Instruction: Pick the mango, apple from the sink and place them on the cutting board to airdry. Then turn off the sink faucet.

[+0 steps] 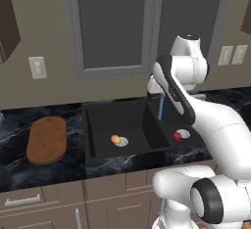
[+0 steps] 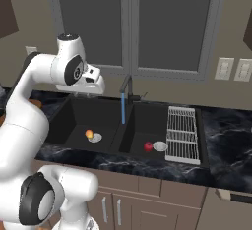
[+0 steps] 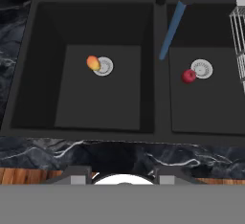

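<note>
The wide black double-basin sink (image 1: 142,118) is set into a dark marbled worktop (image 1: 14,164). In its left basin the small orange-yellow mango with a reddish blush (image 1: 114,138) lies on the basin floor, touching the edge of the round silver drain (image 1: 122,142). In the right basin the small round all-red apple (image 1: 177,136) sits on the floor just beside that basin's silver drain (image 1: 184,133). A thin blue stream of water (image 2: 123,108) runs down from the dark gooseneck sink faucet (image 2: 127,84) and lands near the divider between the two basins. The brown wooden oblong cutting board with rounded ends (image 1: 47,139) lies flat on the worktop left of the sink, well apart from both fruits, with nothing on it. A white wire rack (image 2: 182,133) lies along the right side of the sink.

The white arm reaches up and over the sink, and the hand (image 2: 88,85) hangs high above the left basin, well clear of the fruit. From the hand view, which looks straight down into both basins, the mango (image 3: 93,63) and the apple (image 3: 189,76) both appear far below. The hand's fingers are spread wide open and hold nothing.
</note>
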Motion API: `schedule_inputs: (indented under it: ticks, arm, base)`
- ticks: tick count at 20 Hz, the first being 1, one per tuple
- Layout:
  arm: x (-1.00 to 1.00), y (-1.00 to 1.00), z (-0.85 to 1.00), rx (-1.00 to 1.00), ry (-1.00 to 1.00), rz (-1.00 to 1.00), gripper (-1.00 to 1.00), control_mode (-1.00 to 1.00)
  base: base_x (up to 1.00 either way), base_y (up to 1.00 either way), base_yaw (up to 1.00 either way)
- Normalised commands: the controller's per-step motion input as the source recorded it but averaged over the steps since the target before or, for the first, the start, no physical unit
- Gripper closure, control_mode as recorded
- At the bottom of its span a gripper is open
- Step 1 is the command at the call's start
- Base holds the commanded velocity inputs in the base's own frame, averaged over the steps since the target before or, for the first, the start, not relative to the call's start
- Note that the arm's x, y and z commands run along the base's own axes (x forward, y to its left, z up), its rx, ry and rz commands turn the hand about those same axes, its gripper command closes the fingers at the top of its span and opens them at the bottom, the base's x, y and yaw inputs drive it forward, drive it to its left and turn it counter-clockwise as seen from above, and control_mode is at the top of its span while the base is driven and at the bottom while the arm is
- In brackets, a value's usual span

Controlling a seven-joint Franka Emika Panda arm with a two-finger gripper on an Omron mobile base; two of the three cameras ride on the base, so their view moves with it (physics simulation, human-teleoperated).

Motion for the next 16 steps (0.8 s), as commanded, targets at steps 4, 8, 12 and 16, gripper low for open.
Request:
schedule_inputs:
  ticks: [4,8,12,16]
  arm:
    - [-0.02,0.00,-0.02,0.00,0.00,0.00,-1.00,-1.00]
    - [-0.08,0.00,-0.18,0.00,0.01,0.00,-1.00,-1.00]
    - [-0.17,-0.12,-0.20,0.00,0.00,-0.05,-1.00,-1.00]
    - [-0.27,-0.34,-0.06,0.00,0.00,-0.11,-1.00,-1.00]
  base:
    - [0.00,0.00,0.00]
    - [0.00,0.00,0.00]
    - [0.00,0.00,0.00]
    - [0.00,0.00,0.00]
